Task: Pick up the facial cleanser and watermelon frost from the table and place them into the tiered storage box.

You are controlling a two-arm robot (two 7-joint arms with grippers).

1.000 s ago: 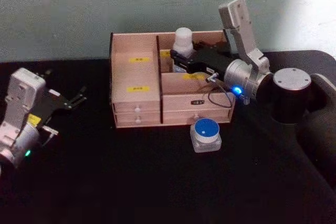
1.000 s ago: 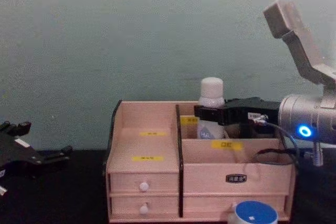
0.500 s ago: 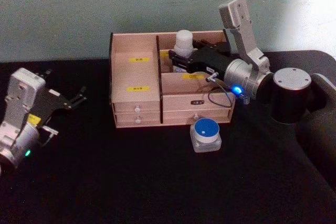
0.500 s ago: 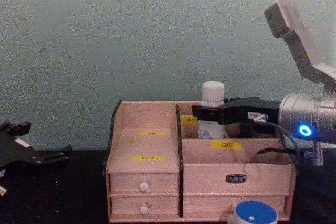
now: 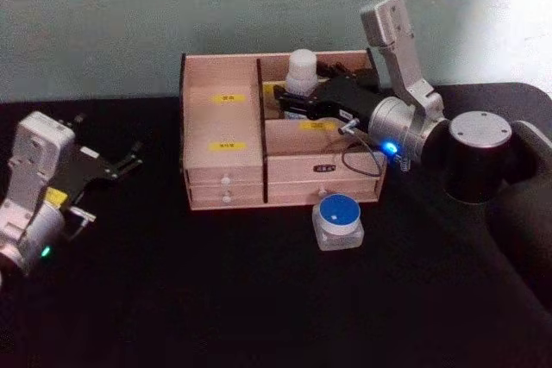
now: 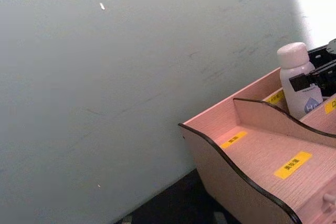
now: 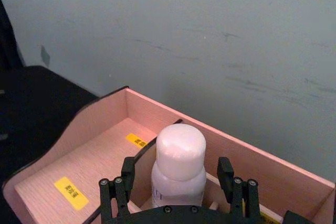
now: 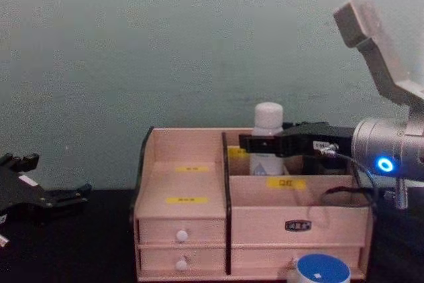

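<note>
Head view shows the facial cleanser [image 5: 302, 71] standing upright in the rear compartment of the right half of the tiered storage box [image 5: 293, 165]. Its rounded white cap rises above the wooden walls. In the left wrist view a blue logo is visible on the white body of the bottle.

The right hand [image 5: 293, 102] reaches in from the right side, over the box, and its black fingers [image 7: 127, 174] stand on both sides of the bottle, below the cap. In the right wrist view there is a clear gap between each finger and the bottle, so this hand is spread wide around the cleanser and does not press it. A small blue light [image 5: 388, 146] shines on the silver wrist behind the hand.

The watermelon frost [image 5: 338, 221] sits on the black bench [image 5: 216, 299], just in front of the lower right drawer of the box. Its round blue lid faces up, and no hand touches it.

The box has yellow labels [image 5: 227, 146] on its stepped shelves and small white knobs [image 5: 227, 180] on the drawers.

The left hand [image 5: 134, 155] is at the left side of the bench, well apart from the box. Its fingers are spread and hold nothing. A grey-green wall [image 5: 129, 15] stands behind everything.
</note>
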